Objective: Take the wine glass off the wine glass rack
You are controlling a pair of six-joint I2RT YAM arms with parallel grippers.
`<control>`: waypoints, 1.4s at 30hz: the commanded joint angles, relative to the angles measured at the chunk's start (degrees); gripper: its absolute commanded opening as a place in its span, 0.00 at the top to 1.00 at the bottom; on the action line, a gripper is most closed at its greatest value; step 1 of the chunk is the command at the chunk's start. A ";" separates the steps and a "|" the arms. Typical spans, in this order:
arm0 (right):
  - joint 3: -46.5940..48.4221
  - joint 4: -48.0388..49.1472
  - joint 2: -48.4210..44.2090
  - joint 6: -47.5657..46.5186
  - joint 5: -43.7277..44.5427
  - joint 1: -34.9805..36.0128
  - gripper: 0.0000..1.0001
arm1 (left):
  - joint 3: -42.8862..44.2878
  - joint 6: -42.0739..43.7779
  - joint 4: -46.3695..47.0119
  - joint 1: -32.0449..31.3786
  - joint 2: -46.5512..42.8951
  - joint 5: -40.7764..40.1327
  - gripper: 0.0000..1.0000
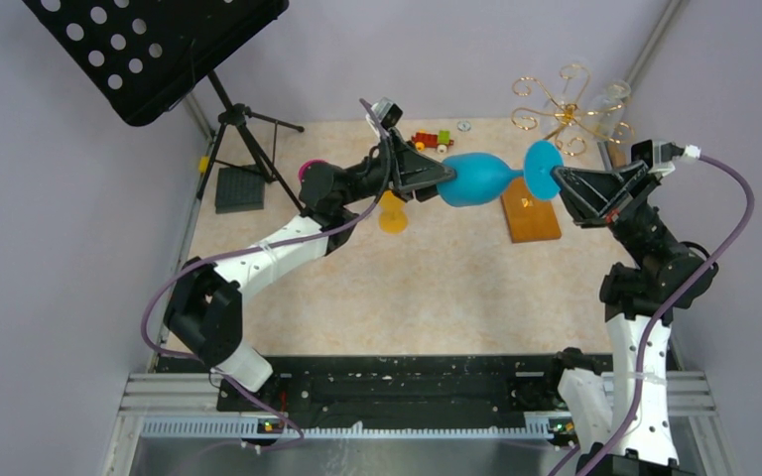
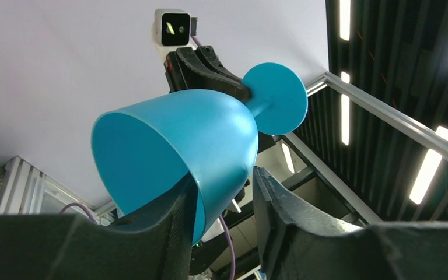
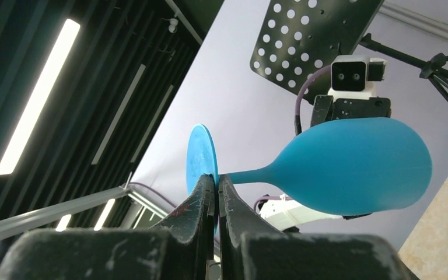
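Beige table (image 1: 357,297), wine glass (image 1: 476,178) aloft, right fingers (image 3: 201,201) clamped on its foot, left fingers (image 2: 280,204) straddling bowl, grip unclear.

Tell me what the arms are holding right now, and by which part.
The right gripper pinches the blue wine glass by the edge of its foot. The left gripper straddles the bowl's rim, a gap showing on one side.

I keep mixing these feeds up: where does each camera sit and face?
Top external: above and behind the robot, looking down on the table; left arm and right arm show.
Left wrist: on the left arm, looking up past the jaws of the left gripper at the wine glass.
Right wrist: on the right arm, looking up along the shut jaws of the right gripper.
Shared: all three show the wine glass between the grippers.
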 commanded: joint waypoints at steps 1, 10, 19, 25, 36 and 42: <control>-0.88 0.90 -0.90 0.44 0.43 0.54 1.00 | 1.93 -2.83 8.27 -0.36 -0.97 0.66 0.63; -2.65 -6.44 -3.13 -4.48 2.76 0.54 0.89 | 2.89 -3.37 10.38 -0.30 -1.46 0.69 1.00; -0.12 -27.69 -4.54 -20.38 3.72 0.54 0.41 | 3.37 5.34 -0.47 0.75 -3.44 0.66 1.00; 9.24 -58.40 -4.60 -47.34 12.65 0.54 0.37 | 5.46 19.32 -22.64 4.53 -7.75 -0.45 1.00; 14.24 -76.52 -4.86 -63.62 23.43 0.54 0.40 | 23.53 64.25 -82.89 2.49 -5.88 -23.51 1.00; 16.98 -80.73 -5.47 -67.60 27.86 0.54 0.40 | 33.00 74.31 -96.38 -1.99 1.42 -33.24 1.00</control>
